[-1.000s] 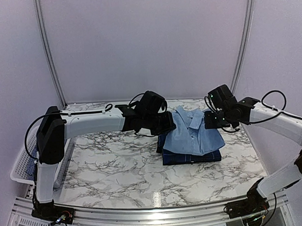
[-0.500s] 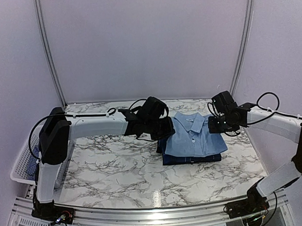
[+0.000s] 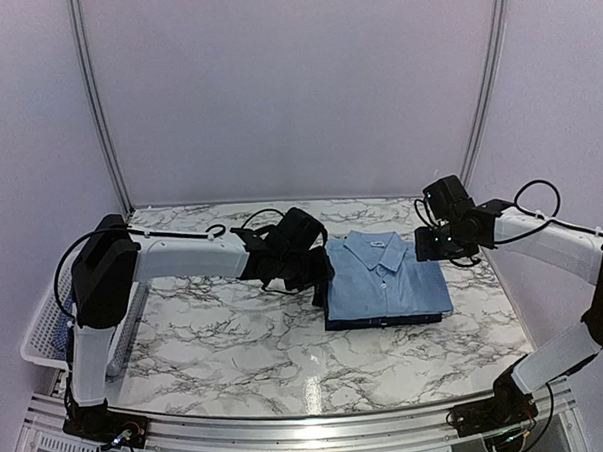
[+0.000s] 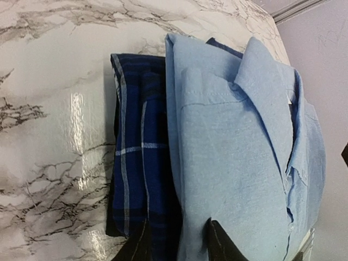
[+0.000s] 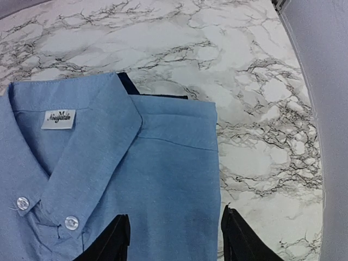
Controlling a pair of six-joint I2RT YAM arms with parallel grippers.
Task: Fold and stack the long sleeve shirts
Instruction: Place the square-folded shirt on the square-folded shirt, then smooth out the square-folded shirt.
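- Plain light blue collared cloth shirt lies folded, front up, collar toward the far edge, on the right half of the white marble-patterned desk, nearer the far edge than the near one.
- It sits on top of a folded dark navy plaid cloth shirt. The plaid shows as a strip along the stack's left side and a thin band at its near edge.
- Left gripper is low at the left side of the stack. In the wrist view its two fingers stand moderately apart, one over the plaid, one over the light blue, nothing pinched between them.
- Right gripper hangs by the stack's far right corner. In its wrist view the gripper is spread wide above the light blue shoulder, gripping nothing.
- White label inside the collar, print too small to read; two clear buttons on the collar point.
- White plastic mesh basket at the desk's left edge; a scrap of blue cloth shows inside, pattern too small to tell.
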